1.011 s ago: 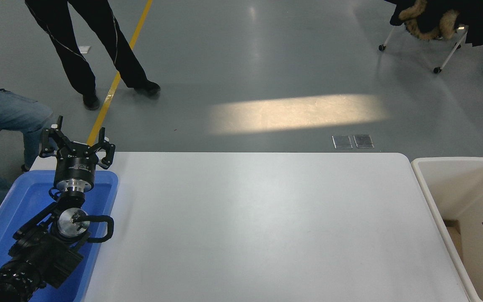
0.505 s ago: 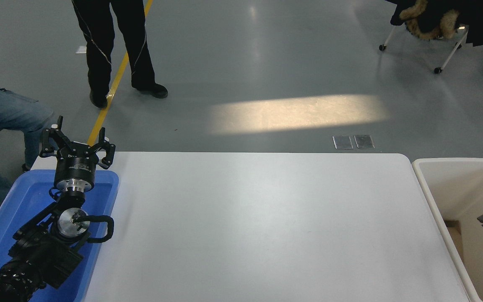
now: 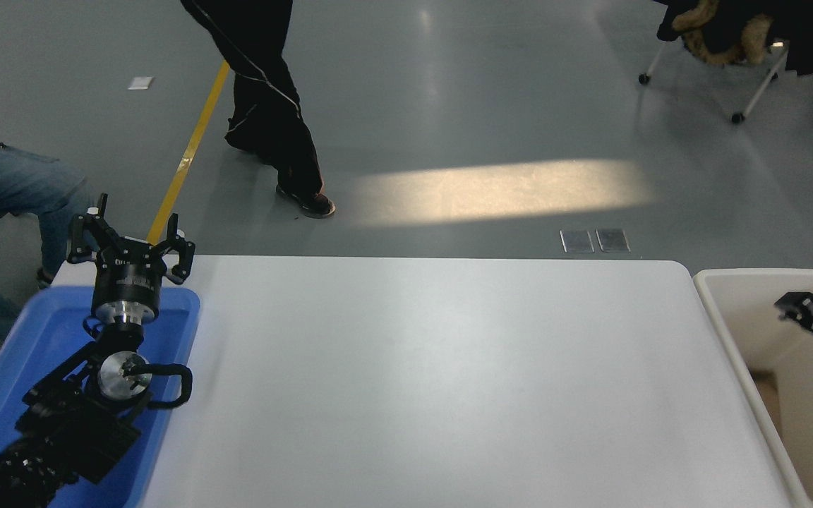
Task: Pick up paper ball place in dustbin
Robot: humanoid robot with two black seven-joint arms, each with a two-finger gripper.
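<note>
Fingers of the right gripper (image 3: 802, 310) hung over the dustbin (image 3: 731, 331), their state unreadable at the picture's edge. Left gripper (image 3: 130, 243) sat parked, fingers spread, above the blue tray (image 3: 25, 339).

This looks like a lab or big work hall. The shiny gray floor (image 3: 449, 106) has a yellow line (image 3: 188, 152) painted on it. A white counter (image 3: 435, 381) stands on it, and a wheeled stand (image 3: 752, 77) waits far right.

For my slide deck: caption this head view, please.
Right gripper over the cream dustbin; left gripper parked above the blue tray.
</note>
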